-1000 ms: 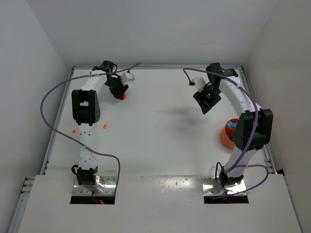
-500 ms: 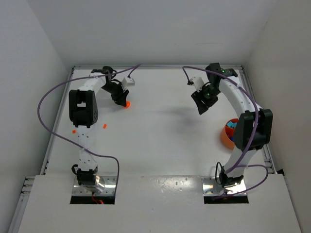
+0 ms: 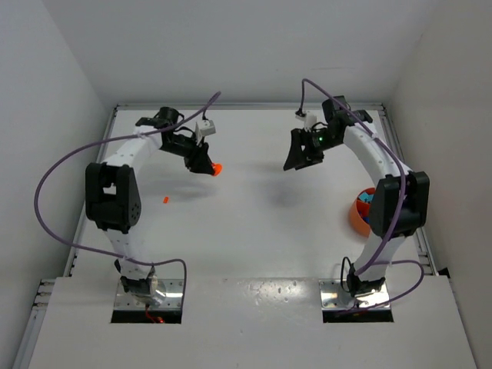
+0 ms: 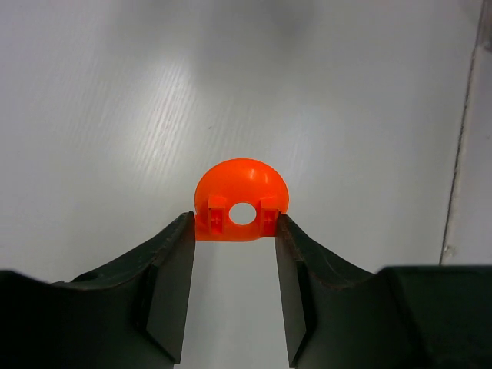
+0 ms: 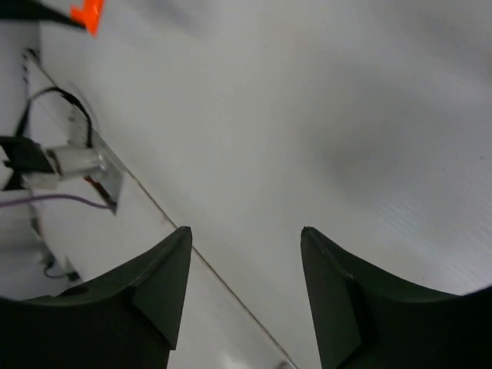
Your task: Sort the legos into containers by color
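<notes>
My left gripper (image 4: 234,223) is shut on an orange lego (image 4: 241,192), a rounded piece with a hole, pinched by its flat end between the fingertips. From above, that gripper (image 3: 206,164) hangs over the back left of the table with the orange lego (image 3: 216,168) at its tip. A second, small orange lego (image 3: 166,200) lies on the table nearer the left arm. My right gripper (image 5: 246,234) is open and holds nothing; it hovers at the back centre-right (image 3: 294,158). The orange bowl with the containers (image 3: 357,219) sits at the right edge, mostly behind the right arm, with blue pieces (image 3: 369,199) inside.
White walls close in the table at the back and on both sides. Purple cables loop from both arms. The right wrist view shows the left arm's tip with the orange lego (image 5: 88,14) at its top left corner.
The left arm has swung right and toward the table's middle, carrying the orange lego. The right gripper has swung left, away from the bowl, and its jaws have widened.
</notes>
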### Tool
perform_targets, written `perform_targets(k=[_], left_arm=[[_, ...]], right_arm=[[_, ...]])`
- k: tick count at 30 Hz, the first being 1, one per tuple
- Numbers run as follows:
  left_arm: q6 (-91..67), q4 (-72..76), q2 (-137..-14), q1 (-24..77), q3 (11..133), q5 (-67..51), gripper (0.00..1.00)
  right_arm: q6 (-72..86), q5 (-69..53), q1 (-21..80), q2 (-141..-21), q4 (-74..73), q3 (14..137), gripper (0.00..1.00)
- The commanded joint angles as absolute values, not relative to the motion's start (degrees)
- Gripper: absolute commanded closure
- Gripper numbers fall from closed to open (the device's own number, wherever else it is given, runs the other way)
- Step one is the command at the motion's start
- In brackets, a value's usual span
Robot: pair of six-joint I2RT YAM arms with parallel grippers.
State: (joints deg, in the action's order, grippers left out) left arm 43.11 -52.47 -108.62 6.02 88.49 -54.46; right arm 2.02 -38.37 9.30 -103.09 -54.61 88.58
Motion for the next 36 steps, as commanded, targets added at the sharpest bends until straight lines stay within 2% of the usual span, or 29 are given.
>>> perform_targets(k=[1,8,12,21,30,33,34,36], left_arm=[[35.88,-42.55,-101.08,9.74,83.25,-58.97,0.78],[23.93,-35.43,-100.19,12.83,81.48,-64.15,0.79],[18.47,-28.76,-99.49,14.76,80.33,-62.58,0.8],[13.37,-22.07,-97.13,18.28,76.56,-58.62,0.8],[11.52,-19.25,-97.12,18.81,76.03,-56.43,0.81],[11.51,-18.63,-97.12,18.81,76.03,-56.43,0.81],[11.51,-18.63,-97.12,18.81,76.03,-56.43,0.81],[11.51,-18.63,-97.12,18.81,76.03,-55.9,0.81]], right_arm=[[16.95,-47.01,10.8,-104.23,-44.66,89.12,0.4],[23.55,-50.19,13.18,-109.76,-40.09,93.95,0.28],[26.98,-53.52,14.32,-111.53,-37.18,95.18,0.14],[30.59,-55.1,17.05,-114.69,-34.46,95.8,0.15],[31.11,-55.11,21.27,-118.39,-33.93,96.94,0.28],[31.11,-55.11,21.79,-119.0,-33.93,97.99,0.42],[31.11,-55.72,21.8,-119.53,-33.32,98.0,0.53],[31.11,-56.86,22.32,-119.53,-32.7,98.53,0.64]])
